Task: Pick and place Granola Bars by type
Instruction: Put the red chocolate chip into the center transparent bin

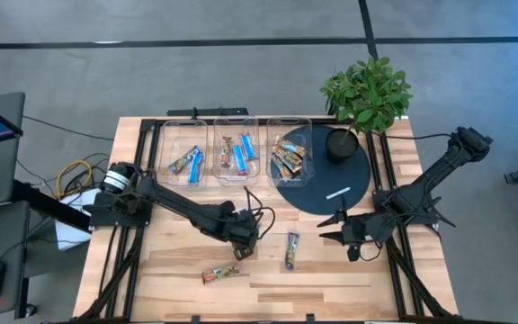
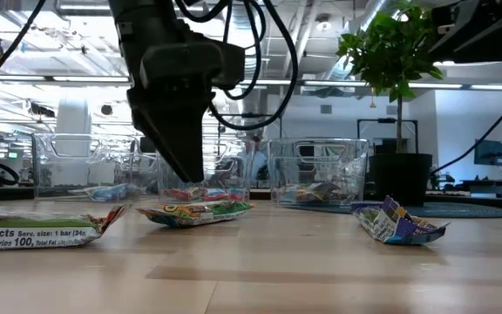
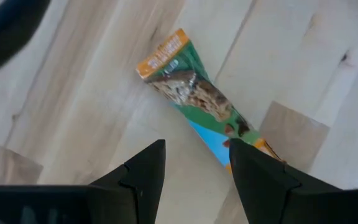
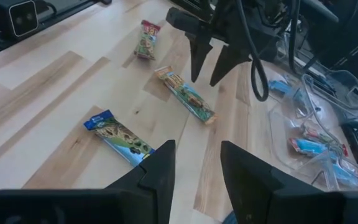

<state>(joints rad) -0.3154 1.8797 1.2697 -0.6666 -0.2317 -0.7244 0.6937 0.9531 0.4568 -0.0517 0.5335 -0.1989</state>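
Three granola bars lie flat on the wooden table. A green-and-orange bar lies right below my left gripper, which points steeply down, open, with its fingertips a little above the bar. A blue bar lies toward the right. A red-and-tan bar lies nearer the front edge. My right gripper hovers open by the dark disc's near edge, with nothing between its fingers.
Three clear bins with several bars stand along the far side. A dark round disc at the right carries a potted plant and a white stick-like mark. Bare wood lies along the near edge.
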